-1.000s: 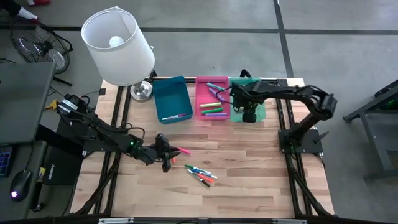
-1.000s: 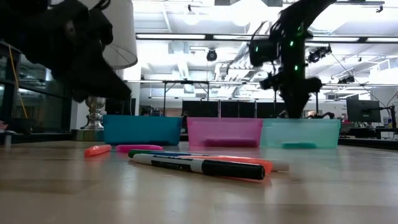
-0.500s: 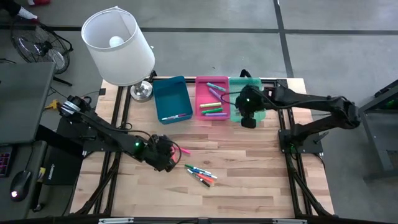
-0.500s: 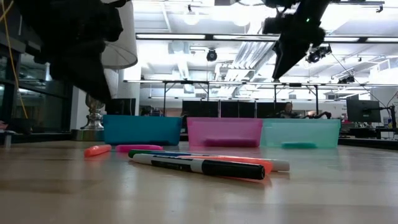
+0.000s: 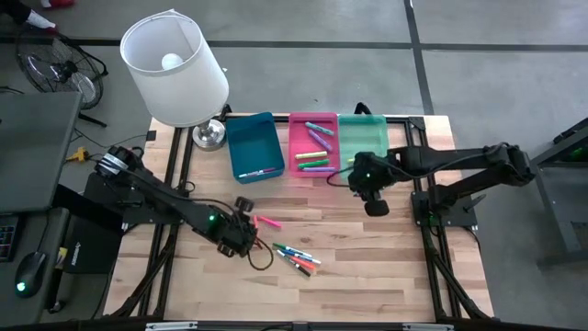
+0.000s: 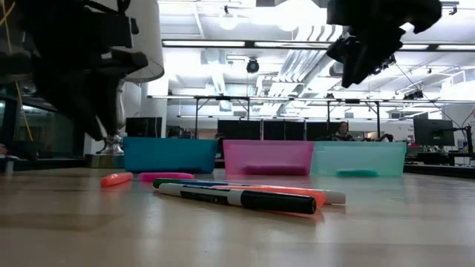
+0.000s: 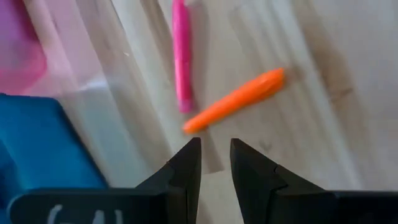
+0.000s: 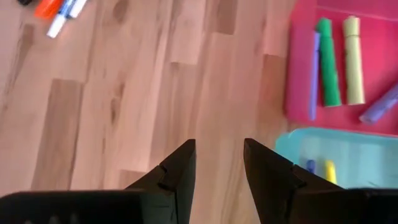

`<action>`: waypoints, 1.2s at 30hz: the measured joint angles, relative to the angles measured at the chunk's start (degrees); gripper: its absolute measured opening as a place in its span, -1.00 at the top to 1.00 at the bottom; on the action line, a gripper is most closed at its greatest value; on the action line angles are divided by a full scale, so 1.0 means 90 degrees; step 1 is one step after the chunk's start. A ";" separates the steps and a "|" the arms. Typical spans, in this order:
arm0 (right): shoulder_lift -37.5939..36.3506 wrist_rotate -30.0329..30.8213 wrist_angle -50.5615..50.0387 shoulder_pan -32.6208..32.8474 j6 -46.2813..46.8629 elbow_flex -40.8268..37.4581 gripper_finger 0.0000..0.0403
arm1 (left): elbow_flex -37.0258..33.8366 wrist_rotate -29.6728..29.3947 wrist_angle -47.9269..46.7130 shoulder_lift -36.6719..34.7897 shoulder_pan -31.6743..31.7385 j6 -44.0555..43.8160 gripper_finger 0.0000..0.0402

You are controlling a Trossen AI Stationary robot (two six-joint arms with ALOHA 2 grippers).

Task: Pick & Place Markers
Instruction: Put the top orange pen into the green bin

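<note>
My left gripper [image 7: 216, 146] hovers open, with a narrow gap, over the table's middle [image 5: 246, 230]. Just beyond its fingertips a pink marker [image 7: 181, 56] and an orange marker [image 7: 236, 99] lie flat on the wood, untouched. A cluster of several markers [image 5: 296, 258] lies to the right of them, nearer the near edge. My right gripper [image 8: 219, 146] is open and empty above bare wood [image 5: 371, 195], just in front of the green tray [image 5: 363, 138]. Several markers lie in the pink tray [image 8: 336, 59], and a few show in the green tray [image 8: 320, 168].
A blue tray [image 5: 254, 147], the pink tray [image 5: 313, 144] and the green tray stand in a row at the far edge. A lamp with a white shade [image 5: 175, 69] stands at the far left corner. Bare wood lies between the two grippers.
My right gripper has moved from over the green tray toward the near edge and now hangs over bare wood, still open. My left gripper has come down a little beside the pink and orange markers. No marker has moved.
</note>
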 joint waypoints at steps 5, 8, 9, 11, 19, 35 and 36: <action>0.0000 -0.0001 0.0000 0.0292 0.0140 -0.0135 0.39 | 0.0000 0.0466 -0.0066 0.0000 0.0572 0.0837 0.60; 0.0000 0.0005 -0.0003 0.0406 0.0201 -0.0219 0.39 | 0.0000 0.0911 -0.0064 0.0001 0.0956 0.1337 0.60; 0.0000 0.0005 -0.0020 0.0435 0.0258 -0.0233 0.39 | 0.0000 0.1036 -0.0055 0.0044 0.1063 0.1595 0.60; 0.0000 0.0013 -0.0038 0.0485 0.0351 -0.0260 0.39 | -0.0002 0.1257 -0.0050 0.0170 0.1263 0.2188 0.60; -0.0010 0.0031 -0.0071 0.0717 0.0597 -0.0265 0.39 | -0.0002 0.1782 -0.0002 0.0222 0.1444 0.3634 0.52; -0.0012 0.0152 -0.0072 0.1103 0.1212 -0.0265 0.39 | -0.0005 0.1350 0.0694 0.0965 0.1427 0.5003 0.12; -0.0012 0.0156 -0.0072 0.1118 0.1254 -0.0265 0.39 | -0.0003 0.1384 0.0691 0.0986 0.1427 0.5004 0.12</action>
